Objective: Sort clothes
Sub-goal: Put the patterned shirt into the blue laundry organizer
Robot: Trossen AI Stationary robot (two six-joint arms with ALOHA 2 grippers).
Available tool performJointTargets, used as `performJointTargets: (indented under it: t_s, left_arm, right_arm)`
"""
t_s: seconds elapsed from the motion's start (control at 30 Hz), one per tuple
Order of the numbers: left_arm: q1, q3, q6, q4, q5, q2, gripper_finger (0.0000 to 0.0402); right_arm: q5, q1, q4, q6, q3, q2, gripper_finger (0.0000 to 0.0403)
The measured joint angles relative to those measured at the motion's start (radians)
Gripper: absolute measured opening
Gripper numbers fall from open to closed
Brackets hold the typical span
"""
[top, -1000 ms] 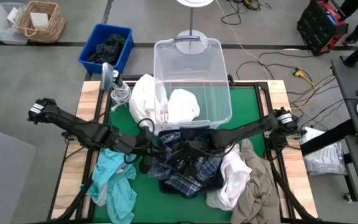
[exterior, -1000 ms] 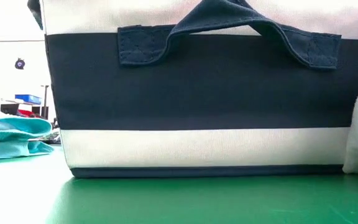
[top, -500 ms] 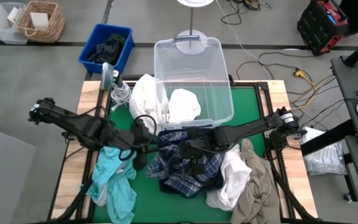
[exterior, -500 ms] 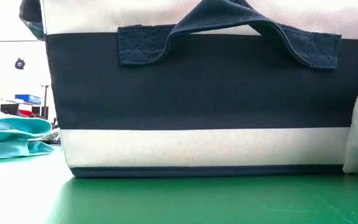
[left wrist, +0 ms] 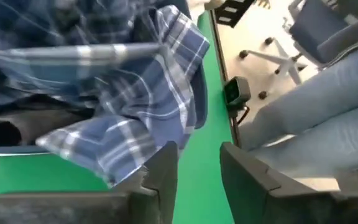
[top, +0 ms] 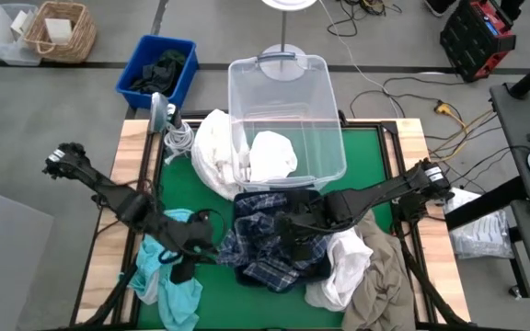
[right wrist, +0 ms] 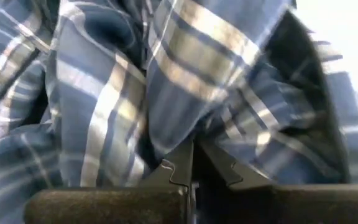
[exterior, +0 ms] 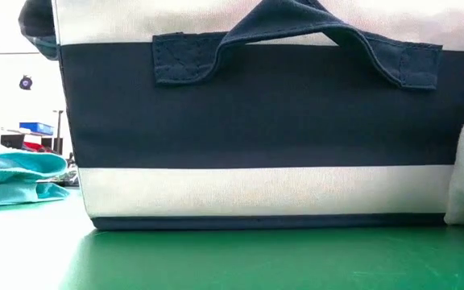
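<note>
R gripper [right wrist: 194, 163] sits low mid-table, fingers nipped on the plaid shirt [top: 270, 241]; L gripper [left wrist: 199, 163] is over the teal garment [top: 168, 267] at table's left edge, fingers spread, holding nothing. Shirt — navy/white check, crumpled — lies in front of the clear bin [top: 288, 115]. Low view shows a navy-and-white bag [exterior: 256, 121] — hidden from above.

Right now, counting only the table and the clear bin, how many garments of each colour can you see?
white garments: 3, one hanging over the clear bin wall, one inside it, one on the table
navy-and-white plaid garment: 1
teal garment: 1
khaki garment: 1
Total: 6
</note>
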State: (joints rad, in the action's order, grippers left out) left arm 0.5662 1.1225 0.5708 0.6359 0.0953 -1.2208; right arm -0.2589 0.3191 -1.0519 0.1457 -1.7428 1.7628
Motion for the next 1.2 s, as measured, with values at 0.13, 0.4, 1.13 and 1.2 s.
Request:
performJointTargets:
  t_s: [0.13, 0.4, 1.13, 1.2]
  left_arm:
    - [0.009, -0.089, 0.031, -0.117, 0.138, -0.027, 0.007]
    - [-0.054, -0.116, -0.059, -0.224, 0.288, -0.102, 0.0005]
    - [-0.263, -0.121, -0.184, -0.486, 0.026, -0.341, 0.0]
    - [-0.263, -0.123, -0.163, -0.488, 0.004, -0.344, 0.0]
  right_arm:
    - [-0.003, 0.0, 0.001, 0.022, 0.0, -0.043, 0.0012]
    - [-0.051, 0.0, 0.006, 0.058, -0.001, -0.127, 0.0012]
    - [-0.162, 0.006, 0.271, 0.123, 0.218, -0.131, 0.0012]
    - [-0.162, 0.006, 0.267, 0.144, 0.22, -0.13, 0.0012]
